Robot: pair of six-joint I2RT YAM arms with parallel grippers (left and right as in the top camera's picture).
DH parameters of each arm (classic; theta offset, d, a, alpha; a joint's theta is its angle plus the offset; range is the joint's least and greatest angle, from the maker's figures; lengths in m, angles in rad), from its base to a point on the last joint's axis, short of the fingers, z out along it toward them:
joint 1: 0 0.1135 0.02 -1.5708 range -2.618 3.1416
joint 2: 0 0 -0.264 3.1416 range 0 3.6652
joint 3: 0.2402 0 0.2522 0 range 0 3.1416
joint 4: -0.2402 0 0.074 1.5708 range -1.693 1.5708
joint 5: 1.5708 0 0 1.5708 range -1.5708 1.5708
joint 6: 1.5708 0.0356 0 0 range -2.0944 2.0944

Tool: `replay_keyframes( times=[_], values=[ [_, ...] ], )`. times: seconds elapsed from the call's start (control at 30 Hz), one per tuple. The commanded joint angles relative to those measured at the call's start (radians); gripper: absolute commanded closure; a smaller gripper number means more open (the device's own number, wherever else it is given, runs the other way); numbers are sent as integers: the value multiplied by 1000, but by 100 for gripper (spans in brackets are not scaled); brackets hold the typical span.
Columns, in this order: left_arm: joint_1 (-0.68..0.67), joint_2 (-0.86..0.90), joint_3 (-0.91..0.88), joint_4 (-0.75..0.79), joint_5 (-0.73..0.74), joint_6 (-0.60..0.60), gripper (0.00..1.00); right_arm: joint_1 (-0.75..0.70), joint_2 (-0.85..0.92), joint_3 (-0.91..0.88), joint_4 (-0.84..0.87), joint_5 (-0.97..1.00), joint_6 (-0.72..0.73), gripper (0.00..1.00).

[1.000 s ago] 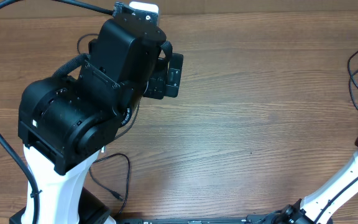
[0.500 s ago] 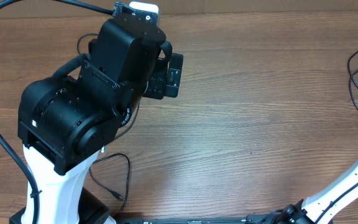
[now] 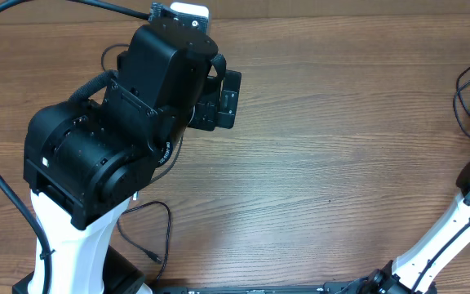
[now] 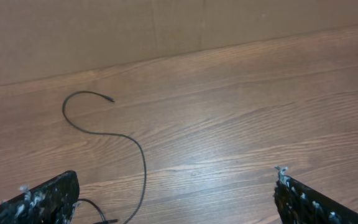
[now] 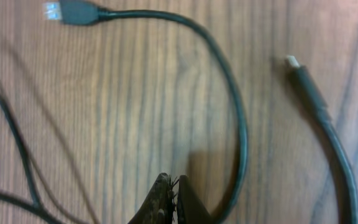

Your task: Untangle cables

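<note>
- Two arms: the left arm (image 3: pixel 113 139) is bulky and black on a white base, and the right arm (image 3: pixel 455 237) shows a white link at the lower right corner.
- The cables (image 5: pixel 238 124) are black, smooth and round. The right wrist view shows at least three.
- One cable is thick, ends in a wide USB plug (image 5: pixel 73 12) and bends in a long arc. Another ends in a slim plug (image 5: pixel 297 65) with a metal tip. Thin strands (image 5: pixel 17 143) fork at the left.
- From overhead this bunch loops at the table's far right edge.
- A single thin strand (image 4: pixel 138 155) lies alone before the left gripper, curled like a hook, with its tip loose.
- One more thin cord (image 3: pixel 160 233) curves beside the left arm's base.
- The table (image 3: pixel 325 163) is brown wood grain, with a plain tan wall (image 4: pixel 166 31) behind it.
- The left gripper (image 4: pixel 174 180) has its fingers spread wide and holds nothing.
- The right gripper (image 5: pixel 171 190) has its tips pressed together, with nothing seen between them. The thick cable passes just beside them.
</note>
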Motion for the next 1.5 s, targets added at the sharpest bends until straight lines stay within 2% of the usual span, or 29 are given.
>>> replay_keyframes(
  times=[0.0, 0.17, 0.37, 0.57, 0.77, 0.93, 1.03, 1.17, 1.33, 1.47],
  values=[
    [-8, -2, -1, -2, 20, 15, 0, -5, 3, -13, -34, 10, -63, 96],
    [-8, -2, -1, -2, 20, 15, 0, -14, -37, 2, -246, 13, 83, 96],
    [-8, -2, -1, -2, 20, 28, 0, -18, -56, 1, -450, 37, 342, 96],
    [-8, -2, -1, -2, 20, 42, 0, -18, -64, 8, -470, 17, 342, 96],
    [-8, -2, -1, -2, 20, 42, 0, -18, -163, 65, -526, -20, 342, 96],
    [-8, -2, -1, -2, 20, 42, 0, -18, -227, 64, -568, 45, 348, 96],
    [-8, -2, -1, -2, 20, 42, 0, -24, -224, 6, -637, 70, 484, 96],
    [-8, -2, -1, -2, 20, 42, 0, -26, -224, -96, -596, 59, 551, 96],
    [-8, -2, -1, -2, 21, 46, 0, -24, -224, -237, -486, 55, 552, 96],
    [-8, -2, -1, -2, 23, 46, 0, -23, -224, -284, -423, 66, 551, 96]
  ],
)
